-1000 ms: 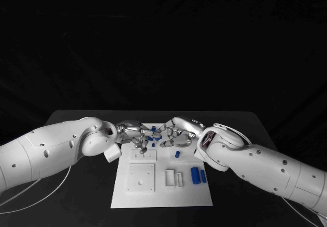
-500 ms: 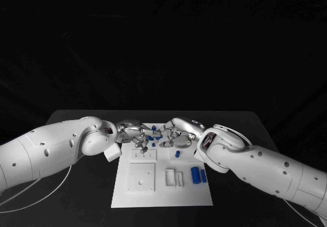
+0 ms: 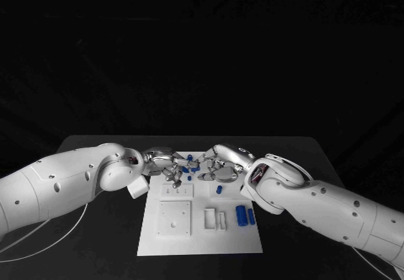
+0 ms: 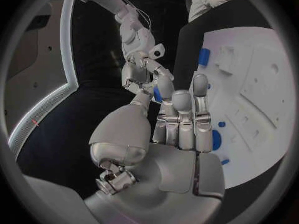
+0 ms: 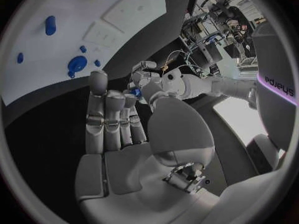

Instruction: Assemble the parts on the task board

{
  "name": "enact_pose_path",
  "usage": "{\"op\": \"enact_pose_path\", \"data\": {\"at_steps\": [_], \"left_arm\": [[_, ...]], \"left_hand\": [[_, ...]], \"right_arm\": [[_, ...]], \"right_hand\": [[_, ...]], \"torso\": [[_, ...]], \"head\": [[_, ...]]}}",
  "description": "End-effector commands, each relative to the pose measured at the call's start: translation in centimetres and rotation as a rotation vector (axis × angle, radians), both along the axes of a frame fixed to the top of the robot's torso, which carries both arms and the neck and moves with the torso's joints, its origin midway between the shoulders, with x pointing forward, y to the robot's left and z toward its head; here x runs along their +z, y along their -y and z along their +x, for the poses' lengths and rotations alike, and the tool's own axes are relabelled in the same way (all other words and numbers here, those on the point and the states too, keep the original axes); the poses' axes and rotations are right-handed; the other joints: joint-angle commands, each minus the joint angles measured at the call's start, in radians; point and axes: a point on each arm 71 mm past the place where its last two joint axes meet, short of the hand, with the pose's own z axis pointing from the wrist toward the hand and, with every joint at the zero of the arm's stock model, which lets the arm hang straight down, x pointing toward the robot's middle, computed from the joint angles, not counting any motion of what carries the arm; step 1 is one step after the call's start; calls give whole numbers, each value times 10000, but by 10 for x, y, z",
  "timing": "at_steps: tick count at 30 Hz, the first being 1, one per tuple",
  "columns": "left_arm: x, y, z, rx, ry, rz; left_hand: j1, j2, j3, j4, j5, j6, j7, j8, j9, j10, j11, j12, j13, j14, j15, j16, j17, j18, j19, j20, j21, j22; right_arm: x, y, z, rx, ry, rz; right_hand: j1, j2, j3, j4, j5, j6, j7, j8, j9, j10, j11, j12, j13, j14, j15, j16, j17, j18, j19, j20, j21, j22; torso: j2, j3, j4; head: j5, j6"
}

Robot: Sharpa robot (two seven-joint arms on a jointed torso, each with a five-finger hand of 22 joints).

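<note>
Both hands meet above the board's (image 3: pixel 198 245) far edge: left hand (image 3: pixel 169 166) pinching a blue part (image 3: pixel 184 170), right hand's (image 3: pixel 220 164) grip I can't tell. One bump and it drops.

Two bulky white arms with smooth rounded shells dotted with small dark screw holes; thin white cables trail beneath them. The left hand (image 3: pixel 165 164) and right hand (image 3: pixel 220 163) are silver metal with segmented fingers, a dark opening with dull reddish parts inside at each wrist
</note>
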Motion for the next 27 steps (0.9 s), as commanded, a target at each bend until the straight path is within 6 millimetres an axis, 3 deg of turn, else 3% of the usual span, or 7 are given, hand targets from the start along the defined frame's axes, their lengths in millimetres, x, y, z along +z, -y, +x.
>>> {"op": "enact_pose_path", "data": {"at_steps": [1,16,23,27], "left_arm": [[2,-2,2,101,29,-131],[1,-3,2,122,-3,28],[-2,-4,2,247,198,749],[-5,-7,4,607,440,1772]], "left_hand": [[182,226,1669,-1647,21,14,-51,47,0,-91,-13,50,-3,-92,-12,56,-8,-11,-87,12,50,207],[190,217,1661,-1644,17,23,-54,48,3,-91,-11,66,-16,-101,-11,82,-26,-11,-97,13,73,207],[190,155,1649,-1682,90,142,-86,56,-17,-51,-26,80,-28,-84,-26,112,-30,-12,-84,2,108,211],[170,122,1659,-1711,169,203,-103,57,-13,-17,-39,72,-47,-65,-39,116,-40,-14,-69,-14,136,208]], "right_arm": [[0,-1,-2,79,105,61],[-1,1,-2,-83,70,57],[-6,17,10,-906,67,214],[-8,33,21,-1549,25,377]], "right_hand": [[-137,-14,86,20,-62,105,13,43,7,62,-7,21,17,58,14,66,21,16,358,-54,63,14],[-191,-80,39,108,-39,-117,63,40,1,-80,29,-170,-118,-17,40,-72,-58,24,319,-36,-157,-47],[-63,-190,-474,411,91,-559,148,42,3,-362,99,-552,-494,-201,97,-462,-375,56,304,26,-690,-344],[2,-225,-234,341,84,-552,156,41,2,-343,96,-553,-551,-176,90,-446,-381,65,325,20,-698,-356]], "torso": [[0,-4,1],[-5,-16,7],[-7,-22,2],[-2,-18,4]], "head": [[3,-1],[11,-3],[35,8],[50,1]]}}
